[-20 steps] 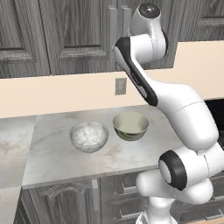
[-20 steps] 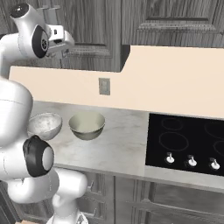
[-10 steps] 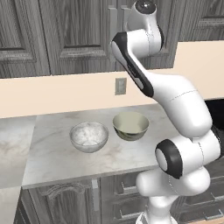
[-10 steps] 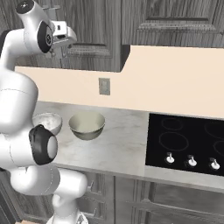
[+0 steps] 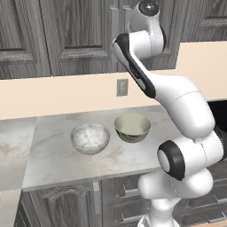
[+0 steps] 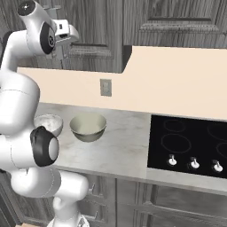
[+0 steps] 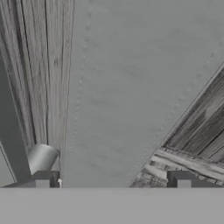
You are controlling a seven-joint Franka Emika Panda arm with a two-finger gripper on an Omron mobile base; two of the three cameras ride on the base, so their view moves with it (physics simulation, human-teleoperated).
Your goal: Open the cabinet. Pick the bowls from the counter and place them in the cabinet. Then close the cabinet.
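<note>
Dark grey wood-grain cabinet (image 5: pixel 80 31) doors shut above the counter (image 5: pixel 53 155), gripper (image 7: pixel 113 178) wide open and empty close against a door beside a bar handle (image 7: pixel 41 157); both bowls, marble (image 5: pixel 90 138) left of floral (image 5: pixel 132 127), sit below, black cooktop (image 6: pixel 190 144) far right.

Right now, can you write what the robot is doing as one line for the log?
step: reaching for handle | claw: open, at cabinet handle | cabinet: shut | bowls: both on counter

You see even, diffuse rendered light with no glare; the bowls (image 5: pixel 90 138) cast only faint, soft shadows on the bench (image 5: pixel 57 150). The hand view's close-up of the cabinet (image 7: pixel 131 87) is soft and grainy.
</note>
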